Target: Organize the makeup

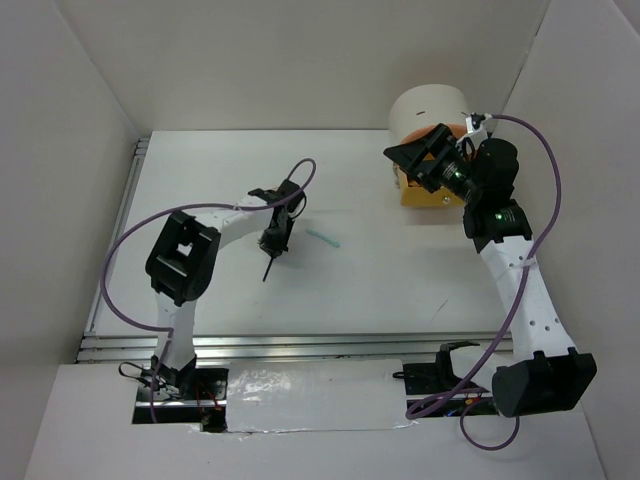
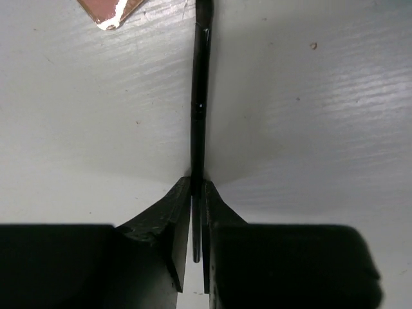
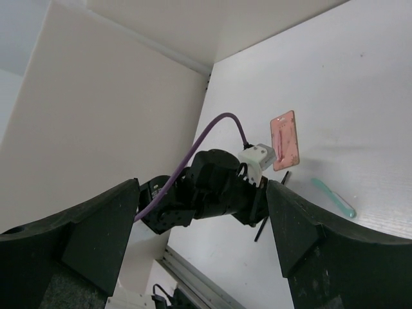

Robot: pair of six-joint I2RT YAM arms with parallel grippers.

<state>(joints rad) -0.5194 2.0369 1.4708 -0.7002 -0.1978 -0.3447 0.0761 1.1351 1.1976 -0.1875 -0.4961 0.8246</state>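
Note:
A thin black pencil (image 2: 200,96) lies on the white table, and my left gripper (image 2: 197,183) is shut on it, with the fingertips pressed on either side of its shaft. From above, the left gripper (image 1: 273,243) points down at mid table and the pencil's (image 1: 267,272) end sticks out below it. A mint-green stick (image 1: 324,238) lies just to the right. A flat pink palette (image 3: 285,140) lies beyond the left gripper; only its corner (image 2: 109,9) shows in the left wrist view. My right gripper (image 1: 425,160) hangs open and empty, high by the drawer unit.
A round cream drawer unit (image 1: 430,105) with an orange front (image 1: 432,196) stands at the back right, under my right wrist. White walls close in the table on three sides. A metal rail (image 1: 300,345) runs along the near edge.

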